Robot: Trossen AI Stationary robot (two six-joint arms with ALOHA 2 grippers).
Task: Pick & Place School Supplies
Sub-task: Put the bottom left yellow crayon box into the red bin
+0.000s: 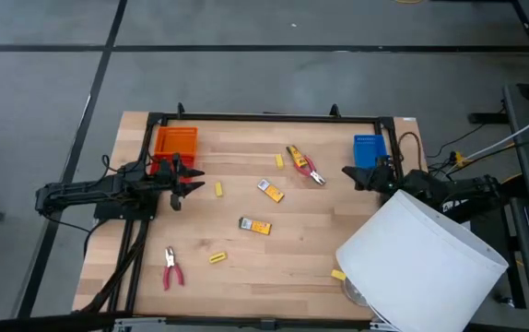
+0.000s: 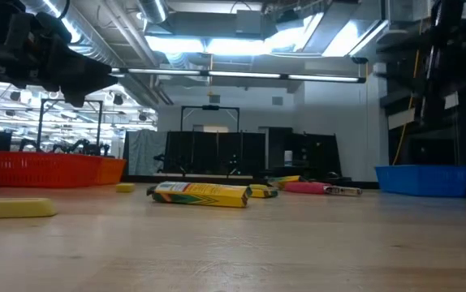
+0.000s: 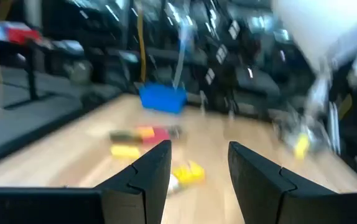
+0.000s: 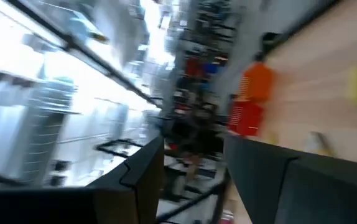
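The school supplies lie scattered on the wooden table [image 1: 292, 267]. Two yellow packs [image 1: 270, 191] [image 1: 255, 226] lie flat mid-table. One pair of red-handled pliers [image 1: 307, 167] lies toward the far side, the other [image 1: 171, 268] near the front left. Small yellow blocks [image 1: 217, 189] [image 1: 217, 257] [image 1: 338, 274] lie between them. My left gripper [image 1: 195, 179] hovers level at the table's left side, beside the orange tray [image 1: 174, 143]; it is open [image 3: 198, 149] and empty. My right gripper [image 1: 347, 173] hovers at the right side, by the blue tray [image 1: 369, 150], open [image 4: 194, 140] and empty.
A big white cylinder [image 1: 421, 258] covers the table's near right corner. A dark frame runs along the far edge [image 1: 264, 118]. In the low view a pack [image 2: 200, 193] lies mid-table and a yellow block [image 2: 14, 208] lies close at the left.
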